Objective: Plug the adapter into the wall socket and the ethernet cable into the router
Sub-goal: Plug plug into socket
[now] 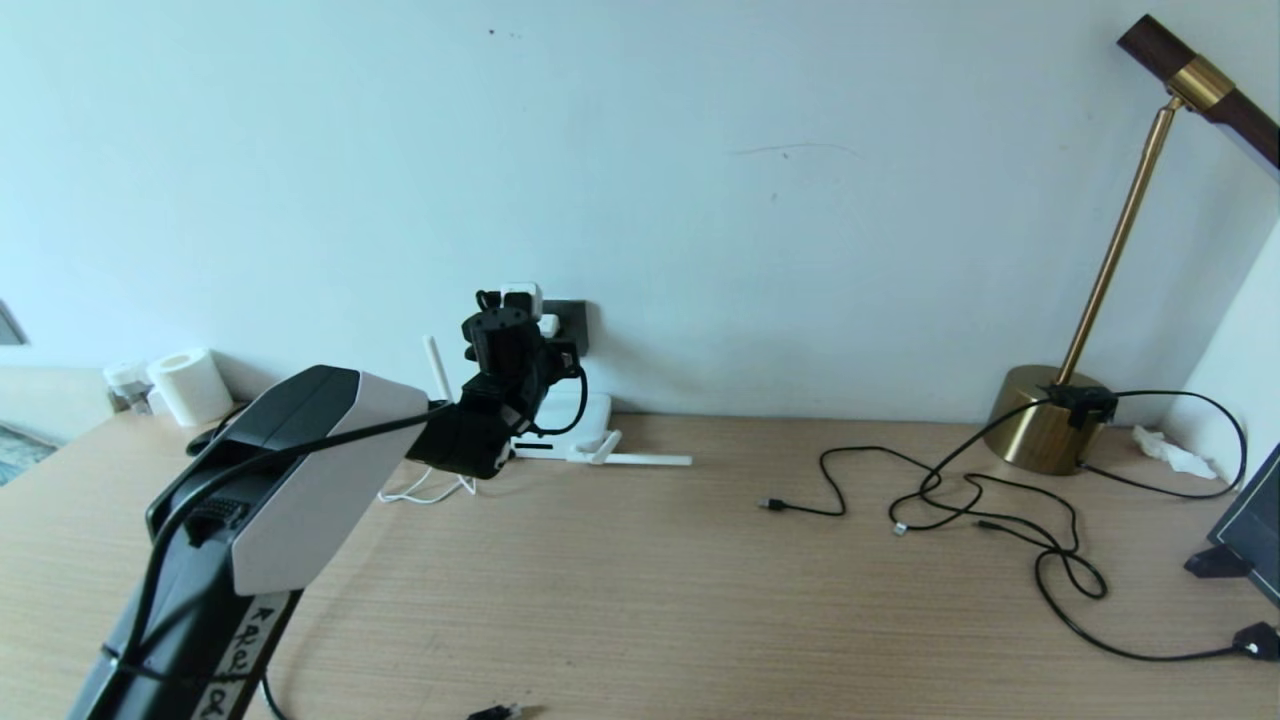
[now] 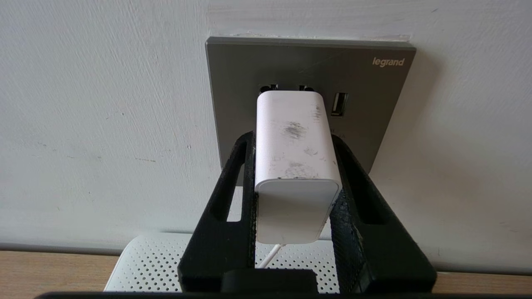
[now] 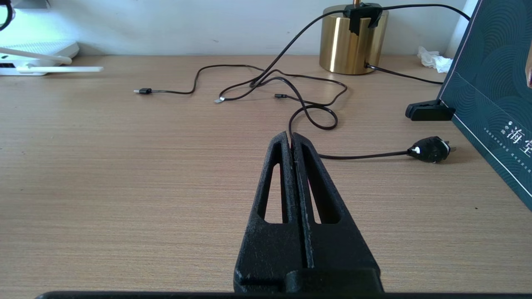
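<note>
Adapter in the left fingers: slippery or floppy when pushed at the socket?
The white cube-shaped adapter looks rigid, smooth plastic, so it could slip or pivot between the left gripper's textured black fingers. It probably feels light. Its thin white cord hangs limp and likely drags only a little.

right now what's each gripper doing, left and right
left gripper: shut on the adapter, at the wall socket.
right gripper: shut, holding nothing, above the table.

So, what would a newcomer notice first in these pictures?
First, the left gripper at the wall, its fingers clamped on the white adapter, pressed against the grey wall socket above the router. Then the brass lamp at the table's right, with loose black cables before it.
</note>
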Available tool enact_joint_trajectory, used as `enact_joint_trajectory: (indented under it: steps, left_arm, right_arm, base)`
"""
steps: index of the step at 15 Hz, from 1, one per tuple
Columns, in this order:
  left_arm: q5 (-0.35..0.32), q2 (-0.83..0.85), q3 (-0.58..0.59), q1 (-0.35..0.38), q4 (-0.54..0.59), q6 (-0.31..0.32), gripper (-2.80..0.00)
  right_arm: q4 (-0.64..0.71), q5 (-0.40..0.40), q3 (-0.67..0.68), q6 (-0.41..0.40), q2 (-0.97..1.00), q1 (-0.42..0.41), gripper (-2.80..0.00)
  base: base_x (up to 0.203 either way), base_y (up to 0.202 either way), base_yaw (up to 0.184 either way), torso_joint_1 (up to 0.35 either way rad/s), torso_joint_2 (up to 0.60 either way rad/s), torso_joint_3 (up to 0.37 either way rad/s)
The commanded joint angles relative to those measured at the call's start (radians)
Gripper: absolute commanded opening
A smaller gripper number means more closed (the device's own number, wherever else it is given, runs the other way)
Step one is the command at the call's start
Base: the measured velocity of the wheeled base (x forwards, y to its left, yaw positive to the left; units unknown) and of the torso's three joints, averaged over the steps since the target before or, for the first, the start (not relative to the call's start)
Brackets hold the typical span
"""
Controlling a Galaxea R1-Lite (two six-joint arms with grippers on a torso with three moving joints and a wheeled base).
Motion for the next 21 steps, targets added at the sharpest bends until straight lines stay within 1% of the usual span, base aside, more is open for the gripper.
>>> enact_joint_trajectory:
  steps: [1,21]
  left_arm:
    - [0.002,0.001,0.000,0.001,-0.005,0.000,-2.80]
    - [0.004,-0.022,0.000,-0.002,0.006,0.000,-2.80]
  right_arm:
    - [-0.001,-0.001,0.009,0.000,0.000,0.001,-2.80]
    - [-0.001,0.001,0.009,0.000,0.000,0.001,-2.80]
  base:
    - [0.000,0.000,0.000,0.000,0.00,0.000]
    - [0.000,0.000,0.000,0.000,0.00,0.000]
